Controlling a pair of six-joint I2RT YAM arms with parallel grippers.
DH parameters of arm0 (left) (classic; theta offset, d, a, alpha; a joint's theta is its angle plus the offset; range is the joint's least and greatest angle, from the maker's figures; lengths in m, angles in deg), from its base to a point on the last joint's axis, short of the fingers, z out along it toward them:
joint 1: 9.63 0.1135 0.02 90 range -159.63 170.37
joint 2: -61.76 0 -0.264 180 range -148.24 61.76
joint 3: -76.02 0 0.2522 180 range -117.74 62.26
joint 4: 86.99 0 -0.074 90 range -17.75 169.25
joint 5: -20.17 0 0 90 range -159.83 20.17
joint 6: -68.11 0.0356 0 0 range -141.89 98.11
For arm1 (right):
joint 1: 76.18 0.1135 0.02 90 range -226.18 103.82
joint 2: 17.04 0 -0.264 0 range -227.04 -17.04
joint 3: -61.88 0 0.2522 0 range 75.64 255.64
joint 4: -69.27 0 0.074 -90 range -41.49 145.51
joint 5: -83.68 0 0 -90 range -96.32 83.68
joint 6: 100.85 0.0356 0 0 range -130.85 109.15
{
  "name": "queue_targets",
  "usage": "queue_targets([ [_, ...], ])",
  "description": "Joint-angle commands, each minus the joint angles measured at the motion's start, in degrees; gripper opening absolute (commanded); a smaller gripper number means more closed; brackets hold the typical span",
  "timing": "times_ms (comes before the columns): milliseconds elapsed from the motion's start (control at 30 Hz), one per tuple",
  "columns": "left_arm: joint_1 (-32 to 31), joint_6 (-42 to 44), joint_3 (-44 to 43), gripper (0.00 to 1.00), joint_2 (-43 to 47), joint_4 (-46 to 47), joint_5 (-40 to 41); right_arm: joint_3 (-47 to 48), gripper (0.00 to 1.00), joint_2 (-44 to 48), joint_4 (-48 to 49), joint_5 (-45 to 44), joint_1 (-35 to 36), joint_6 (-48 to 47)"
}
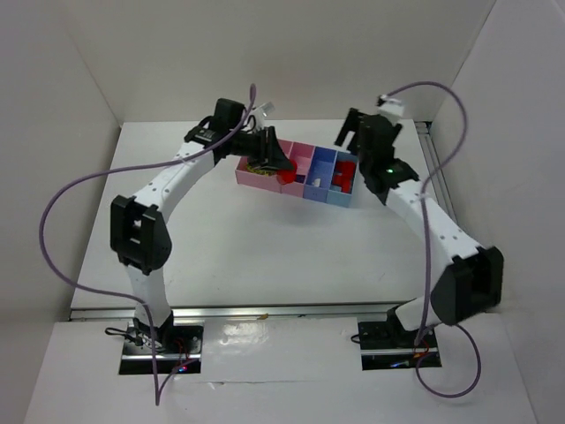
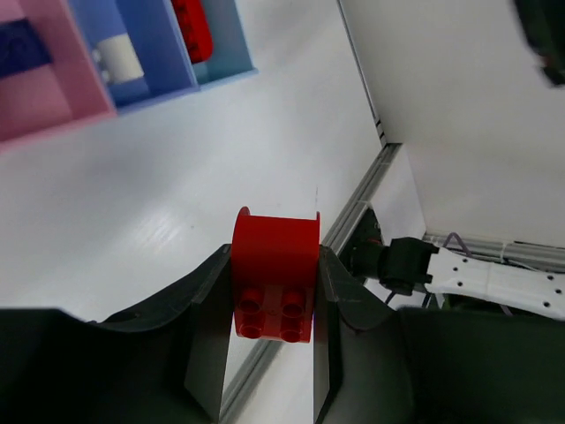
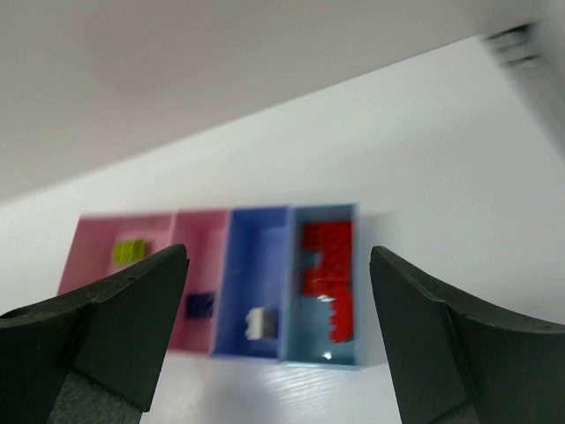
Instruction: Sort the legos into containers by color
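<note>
My left gripper (image 2: 274,296) is shut on a red lego (image 2: 274,274) and holds it above the table near the front edge of the containers (image 1: 265,179); the brick shows in the top view (image 1: 286,176). The light-blue compartment (image 3: 349,353) holds red legos (image 3: 328,265). The blue compartment (image 3: 238,265) holds a cream lego (image 3: 259,322). The small pink compartment (image 3: 199,234) holds a dark blue lego (image 3: 199,305). The large pink bin (image 3: 93,243) holds a lime-green lego (image 3: 130,251). My right gripper (image 3: 278,305) is open and empty, above the row.
White walls enclose the table on three sides. A metal rail (image 1: 265,311) runs along the near table edge. Purple cables (image 1: 62,203) loop beside both arms. The right arm (image 1: 424,212) reaches over the row's right end.
</note>
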Motion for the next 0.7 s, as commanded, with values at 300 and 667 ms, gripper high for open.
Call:
queue_targets([
  [300, -10.05, -9.77, -37.35, 0.00, -33.02, 7.83, 3.67, -14.36, 0.91, 23.79, -17.27, -9.34, -7.83, 11.93],
  [667, -12.78, -13.47, -36.38, 0.00, -39.80, 21.38, 13.78, -14.98, 0.91, 31.71, -24.48, -12.06, -8.36, 11.94],
])
